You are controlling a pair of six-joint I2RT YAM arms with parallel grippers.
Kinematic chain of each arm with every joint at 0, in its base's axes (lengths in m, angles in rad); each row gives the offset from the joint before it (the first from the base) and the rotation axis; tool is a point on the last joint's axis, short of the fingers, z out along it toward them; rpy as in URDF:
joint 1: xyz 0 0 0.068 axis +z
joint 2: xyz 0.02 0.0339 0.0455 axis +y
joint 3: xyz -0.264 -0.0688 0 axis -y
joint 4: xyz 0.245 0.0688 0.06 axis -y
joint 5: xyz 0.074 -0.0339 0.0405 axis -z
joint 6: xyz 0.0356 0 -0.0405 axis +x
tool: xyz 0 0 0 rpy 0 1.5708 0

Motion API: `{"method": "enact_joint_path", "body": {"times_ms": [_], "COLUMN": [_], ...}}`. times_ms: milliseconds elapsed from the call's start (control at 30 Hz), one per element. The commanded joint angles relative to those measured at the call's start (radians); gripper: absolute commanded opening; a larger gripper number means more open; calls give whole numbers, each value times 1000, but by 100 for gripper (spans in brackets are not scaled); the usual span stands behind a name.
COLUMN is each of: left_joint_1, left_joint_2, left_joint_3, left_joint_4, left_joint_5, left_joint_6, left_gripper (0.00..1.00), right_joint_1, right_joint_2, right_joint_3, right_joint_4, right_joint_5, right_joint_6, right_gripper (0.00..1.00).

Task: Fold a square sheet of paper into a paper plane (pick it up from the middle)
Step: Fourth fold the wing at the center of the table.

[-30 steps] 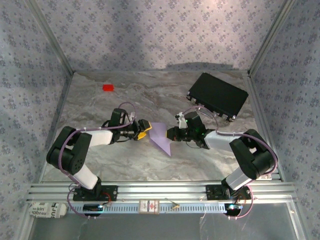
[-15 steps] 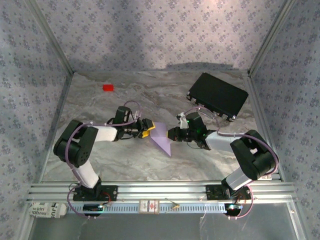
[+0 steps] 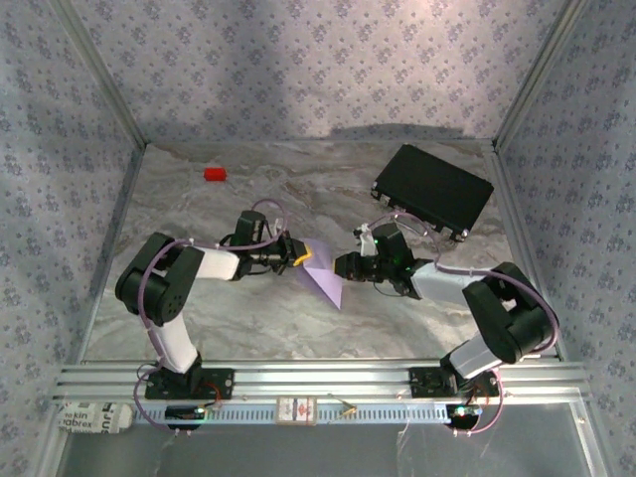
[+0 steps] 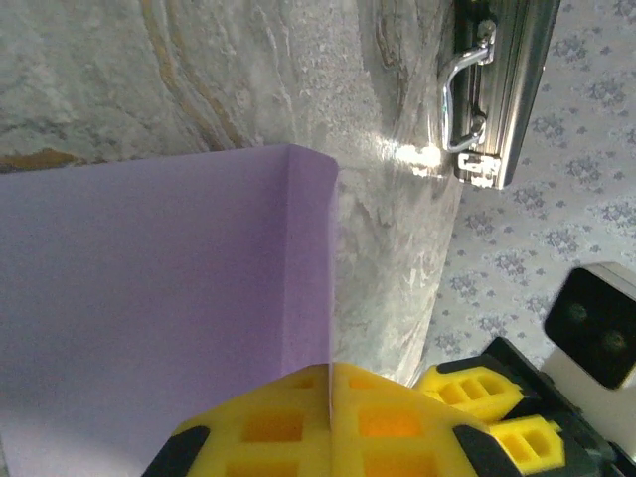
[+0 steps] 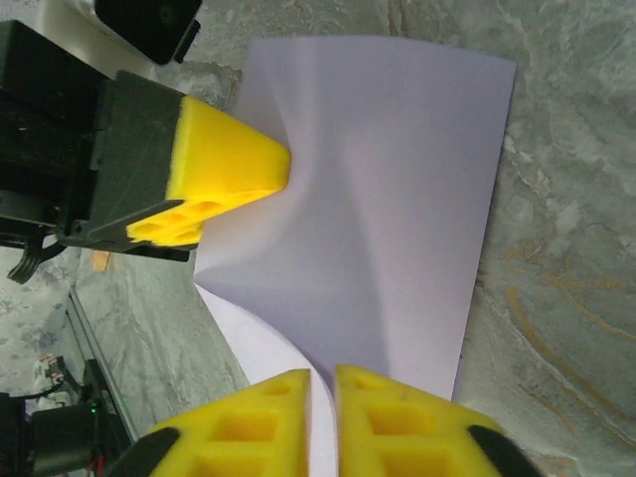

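Jaws of the left gripper are pressed shut on one edge of the paper. Those of the right gripper are seen a thin slit apart, with the opposite edge of the paper inside the slit; whether it is pinched there cannot be told. On the marble table a black case is placed at the far right. The lilac paper, partly folded and bowed, is found in the middle, between both grippers. A red block is seen far left, well apart.
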Motion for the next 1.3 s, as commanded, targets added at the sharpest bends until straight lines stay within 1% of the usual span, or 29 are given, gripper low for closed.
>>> {"method": "enact_joint_path", "body": {"times_ms": [0,33,200,333,533,600,633,700,800,867,933,1000,1033,1100,1167,1200,1267], "left_joint_1": [-17,-23,-69,-98,-112,-113,-113,-112,-113,-113,-113,-111,-110,-107,-102,-99,-93], "left_joint_2": [-36,-47,-90,-140,-229,-253,-256,-243,-193,-145,-107,-82,-77,-78,-85,-88,-85], "left_joint_3": [-47,-57,-89,-128,-179,-178,-168,-149,-137,-131,-122,-114,-113,-119,-126,-125,-123], "left_joint_4": [64,69,61,43,5,-14,-29,-50,22,95,137,164,174,183,181,175,175], "left_joint_5": [-82,-106,-203,-293,-353,-355,-343,-316,-255,-207,-169,-140,-133,-133,-138,-138,-130], "left_joint_6": [-27,-32,-41,-54,-46,-21,-4,17,5,-12,-24,-26,-29,-35,-34,-34,-30], "left_gripper": [0,0,0,0,1,7,10,14,21,25,29,31,31,30,28,25,23], "right_joint_1": [-3,0,9,17,32,44,51,61,71,86,126,197,247,335,422,452,508], "right_joint_2": [-62,-80,-187,-268,-392,-431,-455,-497,-539,-542,-539,-543,-546,-541,-528,-518,-477], "right_joint_3": [4,3,0,-6,-36,-37,-39,-50,-65,-69,-80,-92,-105,-130,-136,-141,-148], "right_joint_4": [-98,-120,-262,-353,-399,-414,-424,-422,-420,-421,-414,-399,-379,-334,-327,-321,-299], "right_joint_5": [56,74,187,265,326,351,378,405,411,408,428,496,552,677,801,834,887], "right_joint_6": [-31,-32,-102,-147,-190,-206,-210,-221,-237,-262,-291,-336,-363,-399,-429,-440,-456], "right_gripper": [21,27,45,50,50,51,51,51,53,51,50,49,49,49,50,50,50]}}
